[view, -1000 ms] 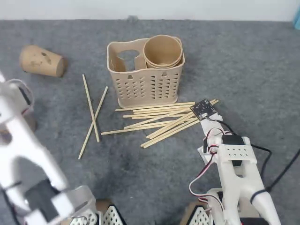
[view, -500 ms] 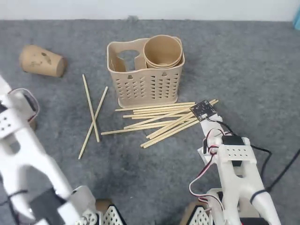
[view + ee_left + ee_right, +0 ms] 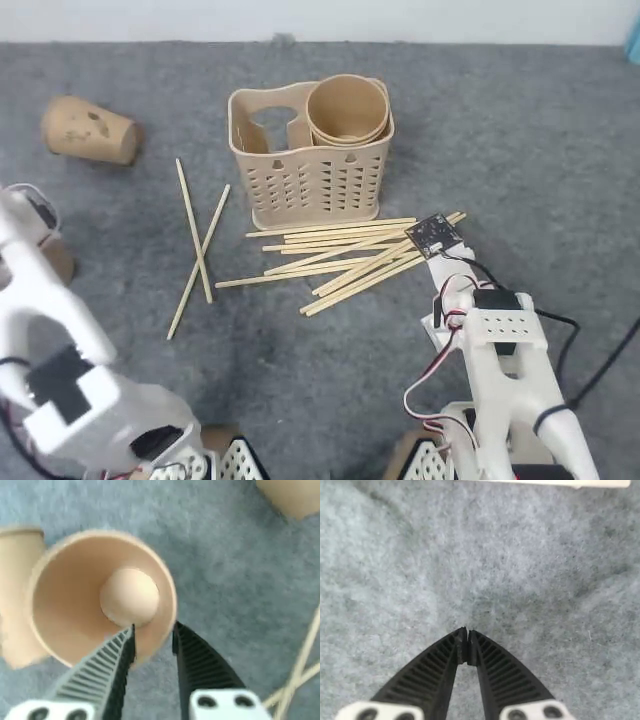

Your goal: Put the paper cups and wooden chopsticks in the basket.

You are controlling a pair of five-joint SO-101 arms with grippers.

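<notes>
Cups came first. Far to the left of the basket [image 3: 310, 190] and nearer to me, my left gripper [image 3: 152, 630] hung over an upright cup [image 3: 75, 610]. Its jaws were parted astride the rim, one finger inside and one outside, not yet pinching. I judged that stance was chosen because the thin wall gives the surest hold on an open cup. The cup looked like plain tan paper, round-mouthed and undented. Farther back on that same side, a tipped cup [image 3: 88, 130] lay on the carpet [image 3: 520, 130]. Just left of the basket lay a loose pair of chopsticks [image 3: 195, 235], crossing. The basket stood upright with nested cups [image 3: 347, 108] in its right compartment. A heap of chopsticks [image 3: 340, 260] lay fanned just in front of it. By the heap's right end, my right gripper [image 3: 468, 635] was clenched on nothing above the carpet, parked, I guessed, clear of the work.
</notes>
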